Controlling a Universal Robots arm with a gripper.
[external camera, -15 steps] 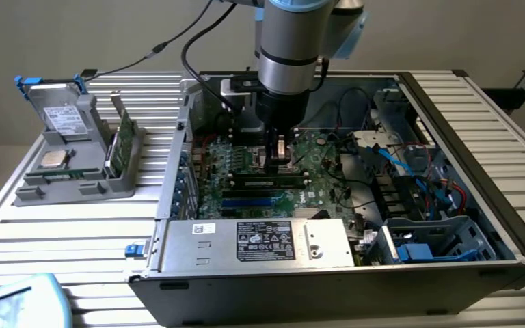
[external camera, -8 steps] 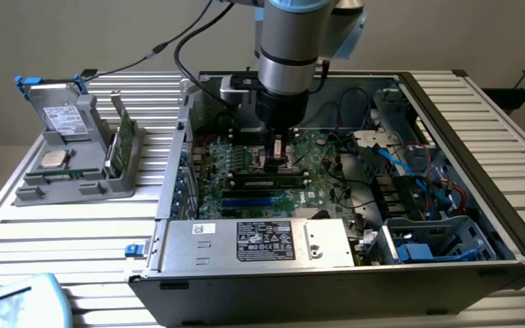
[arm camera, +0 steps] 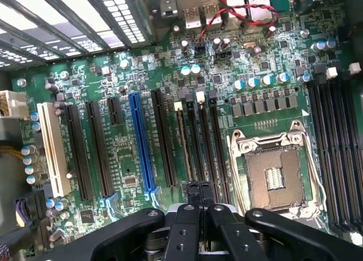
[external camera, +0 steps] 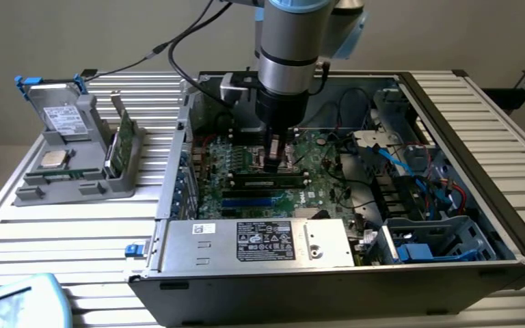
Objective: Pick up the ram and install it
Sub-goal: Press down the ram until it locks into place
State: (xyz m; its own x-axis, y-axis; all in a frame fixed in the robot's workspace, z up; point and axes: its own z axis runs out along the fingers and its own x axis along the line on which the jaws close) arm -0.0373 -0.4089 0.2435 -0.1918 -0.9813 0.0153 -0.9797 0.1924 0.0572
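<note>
A: Exterior view first: where is the ram?

B: It lies along a motherboard slot inside the case, just at six o'clock of the gripper.

A: And the claw?

B: Pinched narrow, with nothing between its jaws. In the wrist view its fingertips meet over the stick's end, probably so a blunt closed tip can press it home. The parts holder stands at nine o'clock, outside the case.

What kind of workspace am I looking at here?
Likely a robotics lab or test bench for PC assembly: an open computer case lies on a slatted metal table, its motherboard exposed, with a grey parts holder beside it.
</note>
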